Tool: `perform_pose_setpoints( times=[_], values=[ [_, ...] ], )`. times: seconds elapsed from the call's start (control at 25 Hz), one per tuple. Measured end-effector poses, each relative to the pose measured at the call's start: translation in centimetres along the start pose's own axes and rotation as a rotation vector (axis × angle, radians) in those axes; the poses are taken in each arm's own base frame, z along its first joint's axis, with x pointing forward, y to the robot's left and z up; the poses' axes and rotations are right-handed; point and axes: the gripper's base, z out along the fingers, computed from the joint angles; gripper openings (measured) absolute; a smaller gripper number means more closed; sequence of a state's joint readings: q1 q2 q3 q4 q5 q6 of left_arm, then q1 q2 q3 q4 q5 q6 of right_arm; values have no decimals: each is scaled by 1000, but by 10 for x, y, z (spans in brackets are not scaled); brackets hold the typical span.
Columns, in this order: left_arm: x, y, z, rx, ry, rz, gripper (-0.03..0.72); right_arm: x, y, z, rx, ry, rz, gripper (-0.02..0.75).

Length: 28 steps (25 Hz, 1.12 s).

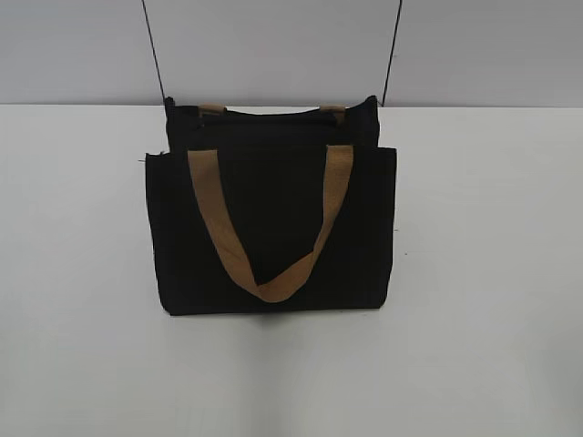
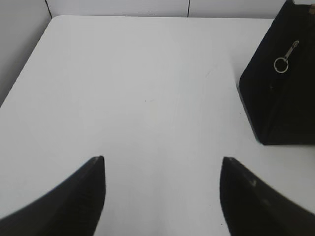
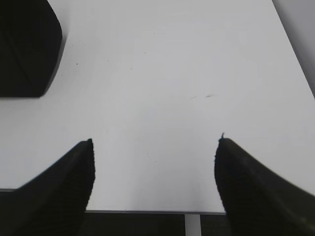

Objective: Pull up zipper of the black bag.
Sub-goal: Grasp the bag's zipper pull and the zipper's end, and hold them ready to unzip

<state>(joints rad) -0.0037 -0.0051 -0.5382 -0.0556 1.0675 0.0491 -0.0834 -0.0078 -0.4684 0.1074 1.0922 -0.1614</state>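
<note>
The black bag (image 1: 273, 228) stands upright in the middle of the white table, with a tan handle (image 1: 273, 237) hanging down its front. In the left wrist view the bag's end face (image 2: 285, 98) is at the right edge, and the zipper's silvery pull tab with a ring (image 2: 284, 60) hangs on it. In the right wrist view a corner of the bag (image 3: 24, 49) is at the upper left. My left gripper (image 2: 162, 162) is open and empty over bare table, left of the bag. My right gripper (image 3: 155, 142) is open and empty near the table's front edge. Neither arm shows in the exterior view.
The white table (image 1: 492, 273) stretches on both sides of the bag. Its front edge (image 3: 147, 211) lies just under my right gripper. A grey wall (image 1: 273, 45) stands behind, with two thin dark seams (image 1: 155, 55) running up it.
</note>
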Motion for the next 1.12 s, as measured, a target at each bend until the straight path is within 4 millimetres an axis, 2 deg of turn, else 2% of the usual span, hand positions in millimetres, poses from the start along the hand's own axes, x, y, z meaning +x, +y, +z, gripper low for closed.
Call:
perform_pose_setpoints(
  times=[1.12],
  values=[
    [0, -1, 0, 7, 0, -4, 543, 0, 0, 0, 0, 0, 0, 576]
  ],
)
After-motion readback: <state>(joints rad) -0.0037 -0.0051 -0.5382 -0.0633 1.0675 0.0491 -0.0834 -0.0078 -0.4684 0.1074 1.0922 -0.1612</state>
